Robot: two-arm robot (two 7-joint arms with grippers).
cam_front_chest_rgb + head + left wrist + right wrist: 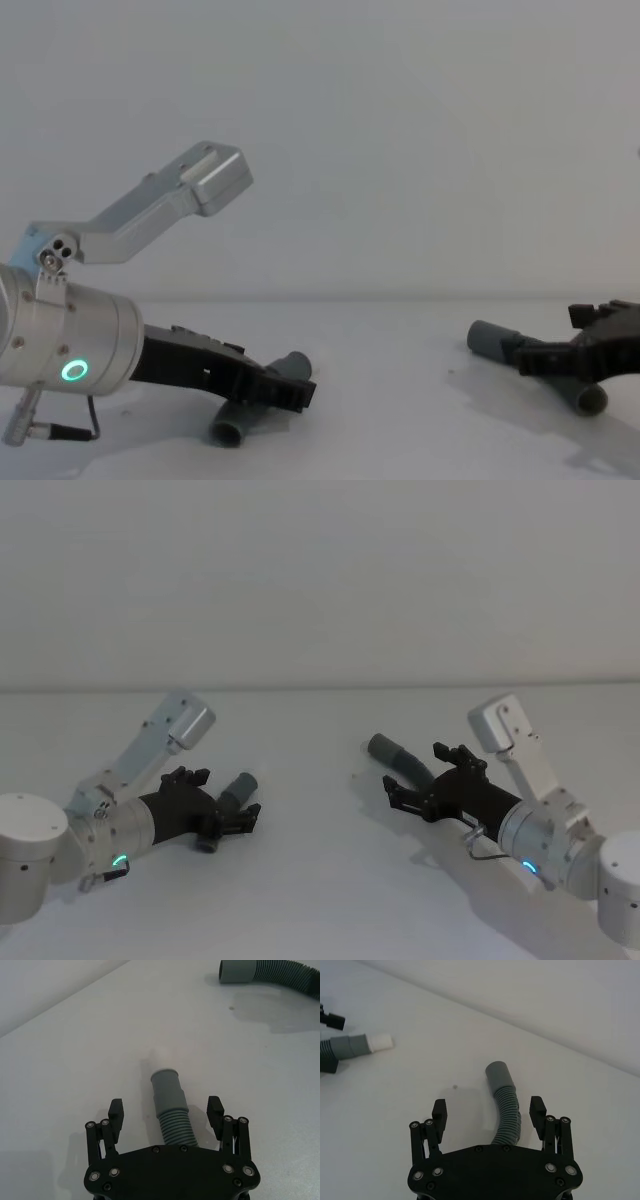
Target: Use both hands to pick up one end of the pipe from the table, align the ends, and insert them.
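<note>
Head view: left gripper (228, 798) and right gripper (415, 770) sit low over the white desk (320, 880), each astride a pipe piece lying on the desk — left piece (240, 785), right piece (393, 752). Wrist views: fingers (116, 1110) spread wide, gripping nothing. Pale wall (320, 580) behind the desk.
</note>
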